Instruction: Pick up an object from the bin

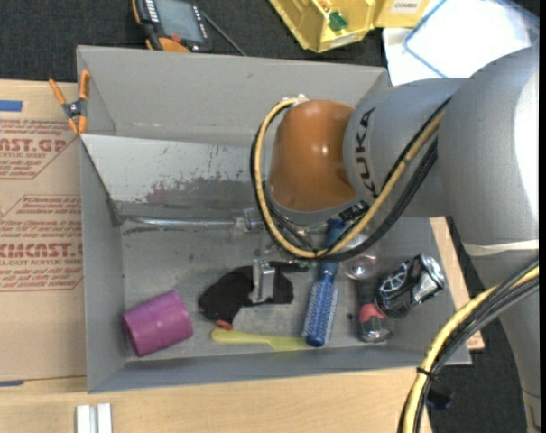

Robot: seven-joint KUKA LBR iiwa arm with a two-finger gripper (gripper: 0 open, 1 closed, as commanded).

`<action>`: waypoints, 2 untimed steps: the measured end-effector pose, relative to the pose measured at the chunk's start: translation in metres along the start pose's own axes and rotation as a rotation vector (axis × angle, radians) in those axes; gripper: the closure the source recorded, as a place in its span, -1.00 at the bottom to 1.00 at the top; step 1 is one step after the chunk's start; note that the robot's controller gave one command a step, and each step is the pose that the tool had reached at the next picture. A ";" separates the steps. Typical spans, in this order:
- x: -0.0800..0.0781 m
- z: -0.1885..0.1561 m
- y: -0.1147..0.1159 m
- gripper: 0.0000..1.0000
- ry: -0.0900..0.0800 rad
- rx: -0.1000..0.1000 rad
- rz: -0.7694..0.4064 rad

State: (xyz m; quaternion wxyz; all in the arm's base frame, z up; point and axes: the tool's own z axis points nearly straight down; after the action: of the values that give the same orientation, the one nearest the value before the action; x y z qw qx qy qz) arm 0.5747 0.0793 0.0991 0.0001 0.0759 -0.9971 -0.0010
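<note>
Grey bin [164, 165]: one cup [157, 323], one brush [320, 309]

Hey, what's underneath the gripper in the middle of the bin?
A black, soft-looking lump lies under the gripper, spreading toward the magenta cup. The part directly beneath is covered, so contact cannot be judged.

You see the grey arm [453, 142] extend in from the right, orange wrist cover [310, 156] looped by cables [262, 165], gripper [265, 282] pointing down, low.
</note>
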 end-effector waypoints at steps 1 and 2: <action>0.028 0.029 -0.024 -1.00 -0.015 0.001 0.049; 0.021 0.028 0.011 1.00 -0.005 0.000 -0.102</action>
State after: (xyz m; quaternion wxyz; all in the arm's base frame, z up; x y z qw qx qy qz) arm 0.5522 0.0865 0.0707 -0.0024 0.1268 -0.9919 -0.0014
